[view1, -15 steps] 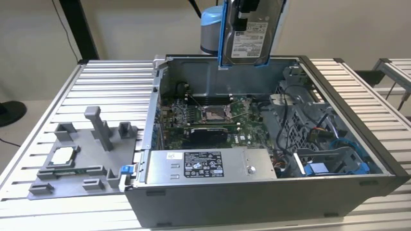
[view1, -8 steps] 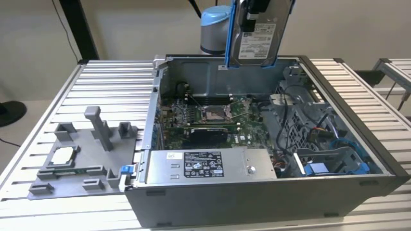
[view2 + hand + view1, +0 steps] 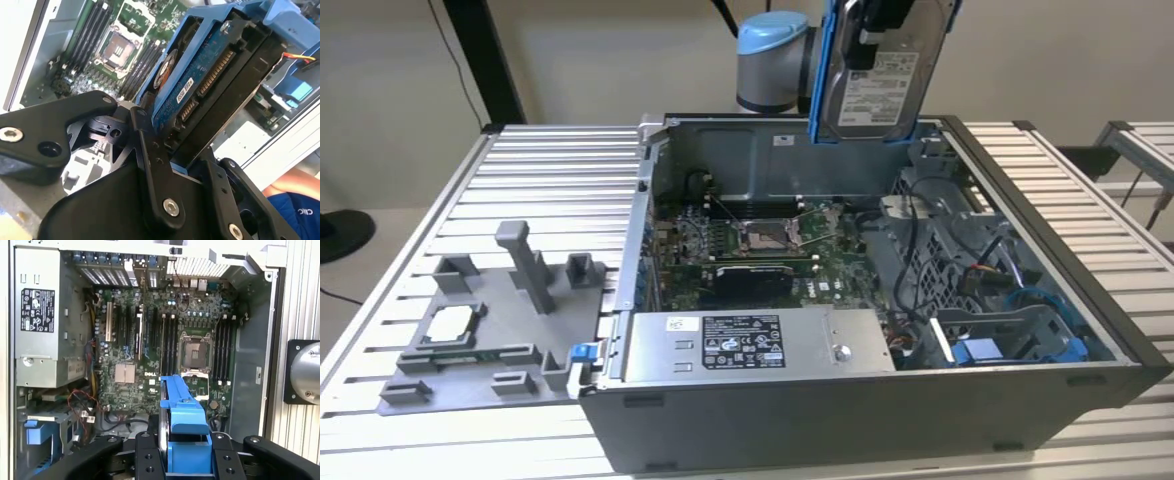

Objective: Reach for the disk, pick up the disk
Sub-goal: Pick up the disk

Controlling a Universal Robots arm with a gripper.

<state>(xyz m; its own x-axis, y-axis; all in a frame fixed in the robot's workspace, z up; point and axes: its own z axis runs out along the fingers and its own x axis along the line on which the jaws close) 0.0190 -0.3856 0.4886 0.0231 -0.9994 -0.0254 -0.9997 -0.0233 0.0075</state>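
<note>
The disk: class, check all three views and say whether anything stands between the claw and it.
Nothing does. The claw is already shut on the disk, its fingers clamped against the blue bracket in both wrist views. In the exterior view the disk hangs upright above the open computer case.

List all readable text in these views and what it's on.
Only one word can be quoted with confidence:
Disk, white label: printed lines and a barcode, too small to read.
Grey metal box, black label: white print and symbols, too small.
Disk underside, white sticker: code, blurred.
Motherboard: white "DELL" logo; the other markings are unreadable.
Blue sleeve: white letters, cut off at the edge.
</note>
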